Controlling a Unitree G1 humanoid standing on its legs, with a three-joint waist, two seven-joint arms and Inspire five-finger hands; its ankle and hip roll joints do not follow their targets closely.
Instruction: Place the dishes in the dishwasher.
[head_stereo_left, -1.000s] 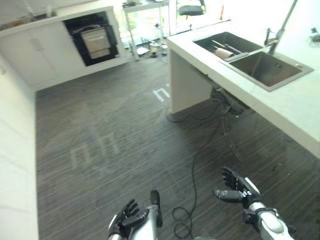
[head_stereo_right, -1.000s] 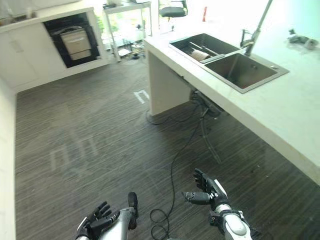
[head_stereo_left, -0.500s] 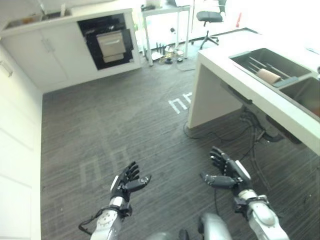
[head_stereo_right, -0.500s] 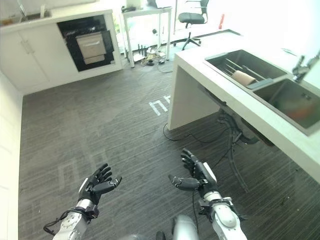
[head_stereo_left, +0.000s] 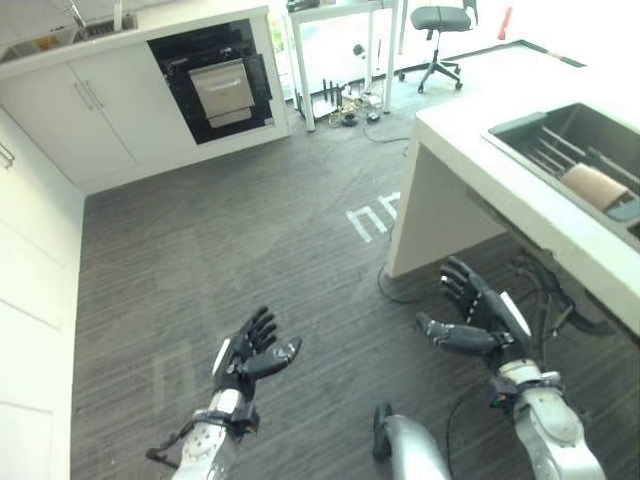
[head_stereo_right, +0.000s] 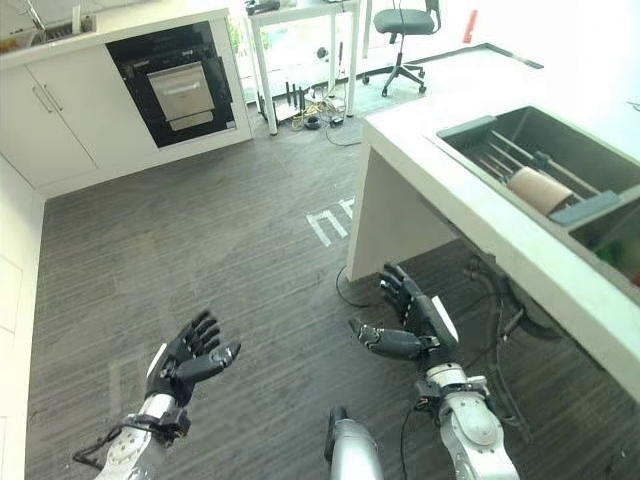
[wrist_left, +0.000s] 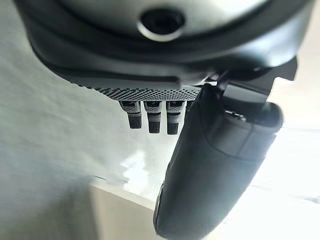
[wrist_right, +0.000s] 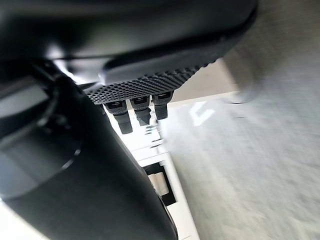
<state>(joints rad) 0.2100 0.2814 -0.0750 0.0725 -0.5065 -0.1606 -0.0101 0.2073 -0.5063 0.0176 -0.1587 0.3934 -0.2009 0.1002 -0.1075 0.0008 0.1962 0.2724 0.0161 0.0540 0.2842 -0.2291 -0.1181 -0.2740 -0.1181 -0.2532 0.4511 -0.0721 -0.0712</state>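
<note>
The open dishwasher (head_stereo_left: 222, 82) is a dark cavity with a steel rack front, set in the white cabinets across the room. In the sink (head_stereo_right: 500, 135) on the white counter at the right lie a tan cylinder-shaped dish (head_stereo_right: 540, 189) and a wire drying rack. My left hand (head_stereo_left: 248, 355) is raised over the floor at the lower left, fingers spread and holding nothing. My right hand (head_stereo_left: 481, 316) is up at the lower right near the counter's end, also open and holding nothing. The wrist views show each hand's straight fingers (wrist_left: 150, 116) (wrist_right: 137, 111).
A white counter island (head_stereo_left: 470, 150) stands at the right. White cabinets (head_stereo_left: 60, 130) line the far wall and a white wall runs along the left. A thin-legged table (head_stereo_left: 340, 40) and a swivel chair (head_stereo_left: 440, 25) stand beyond. Cables (head_stereo_left: 530, 290) lie under the counter. White tape marks (head_stereo_left: 372, 215) are on the dark floor.
The camera has swung and the view shifted, so the sink now sits further right. Both hands appear higher and stay open.
</note>
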